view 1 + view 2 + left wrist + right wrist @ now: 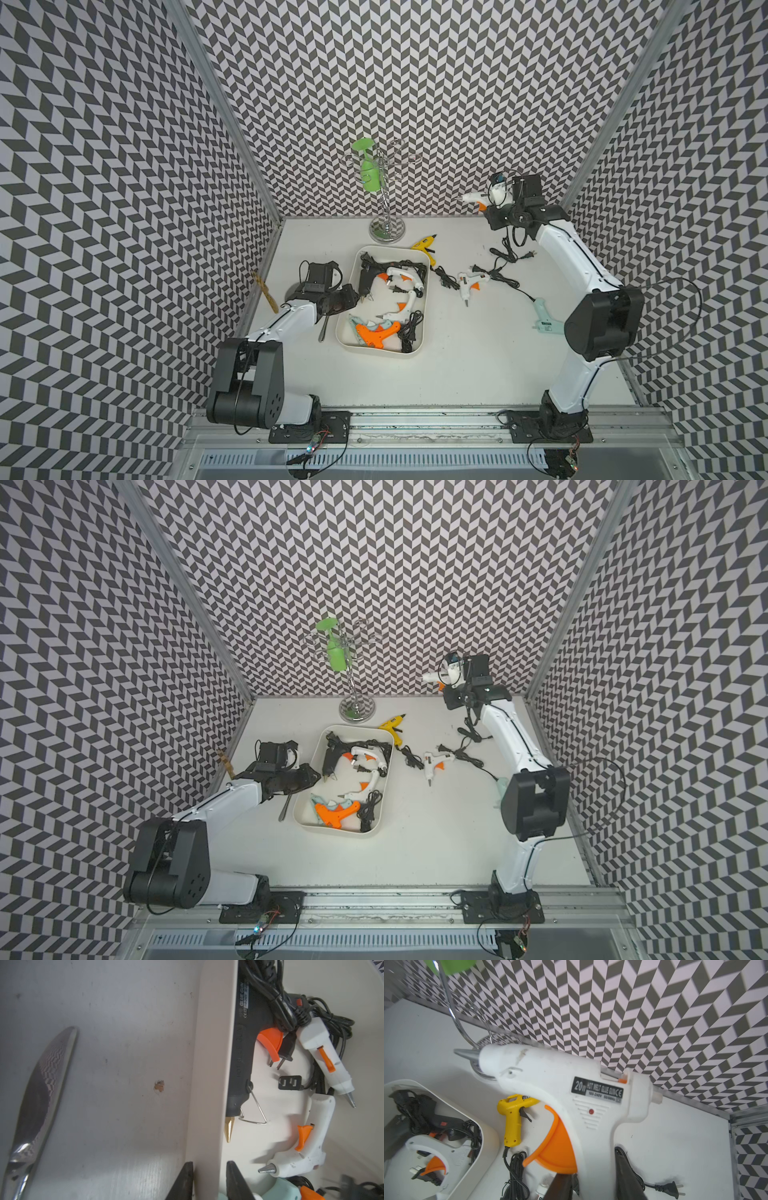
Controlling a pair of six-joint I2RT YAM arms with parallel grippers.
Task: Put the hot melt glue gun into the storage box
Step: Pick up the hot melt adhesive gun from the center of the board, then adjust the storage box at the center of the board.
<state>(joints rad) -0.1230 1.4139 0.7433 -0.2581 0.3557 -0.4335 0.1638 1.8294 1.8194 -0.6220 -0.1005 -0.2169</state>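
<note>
My left gripper (pixel 209 1183) straddles the left wall of the cream-white shallow plastic storage box (pixel 212 1064). One finger is outside and one inside, but they are still part open, so I am not pinching the box itself.

My right gripper (pixel 593 1185) is clamped on the handle of a white plastic hot melt glue gun with an orange trigger (pixel 550 1084). I hold it in the air beyond the box's far right corner, well apart from the box, with the nozzle aimed to my left. A black cord with a plug (pixel 671 1188) lies on the table beneath it.

Inside the box lie a black glue gun (pixel 242 1053), two white glue guns (pixel 324 1059), an orange glue gun (pixel 374 334) and tangled cords. A yellow glue gun (pixel 424 245) rests just beside the box's far right corner. A small white glue gun (pixel 469 282) lies to the box's right.
</note>
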